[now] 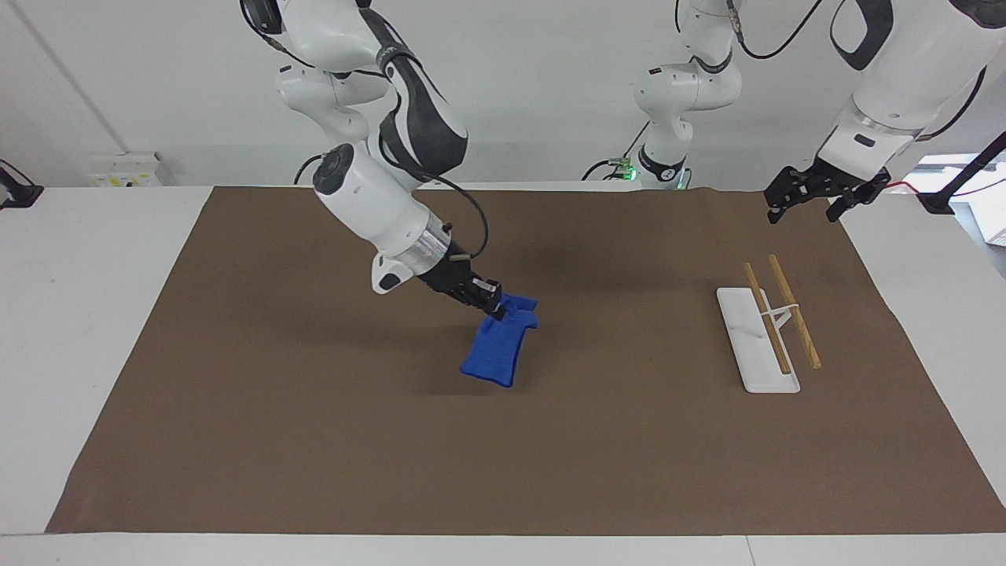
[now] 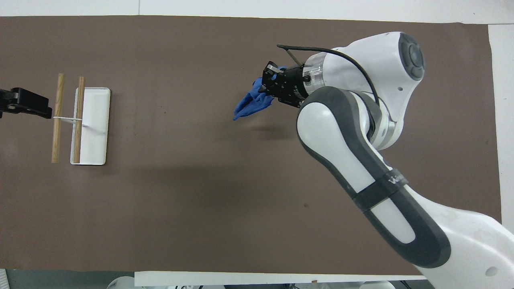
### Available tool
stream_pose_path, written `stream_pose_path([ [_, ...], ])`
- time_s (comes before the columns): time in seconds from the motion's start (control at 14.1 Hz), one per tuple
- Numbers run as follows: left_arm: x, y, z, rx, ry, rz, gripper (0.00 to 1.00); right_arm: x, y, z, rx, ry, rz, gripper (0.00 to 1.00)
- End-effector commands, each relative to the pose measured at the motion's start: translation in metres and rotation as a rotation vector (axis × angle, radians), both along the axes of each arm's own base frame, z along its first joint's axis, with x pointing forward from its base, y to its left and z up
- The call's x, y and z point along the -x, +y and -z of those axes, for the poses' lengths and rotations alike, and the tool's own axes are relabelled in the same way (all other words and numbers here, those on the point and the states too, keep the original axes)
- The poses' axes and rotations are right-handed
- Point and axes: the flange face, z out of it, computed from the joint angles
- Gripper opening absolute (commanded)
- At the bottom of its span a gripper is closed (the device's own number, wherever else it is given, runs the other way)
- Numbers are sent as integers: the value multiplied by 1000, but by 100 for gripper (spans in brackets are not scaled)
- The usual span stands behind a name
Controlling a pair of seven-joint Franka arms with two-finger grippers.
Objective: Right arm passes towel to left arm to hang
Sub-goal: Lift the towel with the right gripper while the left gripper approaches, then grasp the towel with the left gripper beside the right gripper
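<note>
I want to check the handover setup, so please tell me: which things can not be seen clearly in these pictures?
- Right gripper: in the overhead view its wrist covers where the fingers pinch the towel.
- Towel's lower end: the facing view does not settle whether it clears the brown mat.
- Left gripper: the overhead view's edge cuts it off, only the tip shows.
- Rack: how its thin white support joins the two wooden rods is too small to read.
</note>
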Motion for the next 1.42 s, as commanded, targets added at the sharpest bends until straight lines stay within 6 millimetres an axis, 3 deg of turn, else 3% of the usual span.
stream_pose_path([
  [0.0,22,-49,20,104,-62,-264,100,10,45,-5,-122,35,136,0],
  [0.14,35,-88,44,192,-82,-443,100,25,75,-8,-194,80,225,0],
  [0.28,29,-114,69,244,-106,-605,100,39,100,-8,-224,130,259,0],
  [0.43,12,-124,89,298,-122,-771,100,45,112,-12,-239,155,270,0],
  [0.64,-5,-130,116,311,-112,-831,100,45,119,-19,-252,150,263,0],
  [0.92,-3,-140,133,293,-65,-975,95,48,121,-18,-250,152,259,0],
  [1.06,4,-143,148,271,-45,-988,71,48,121,-18,-250,152,259,0],
  [1.2,4,-145,152,268,-43,-983,45,48,122,-18,-249,153,257,1],
  [1.35,4,-145,155,261,-36,-983,34,49,122,-16,-245,155,255,1],
])
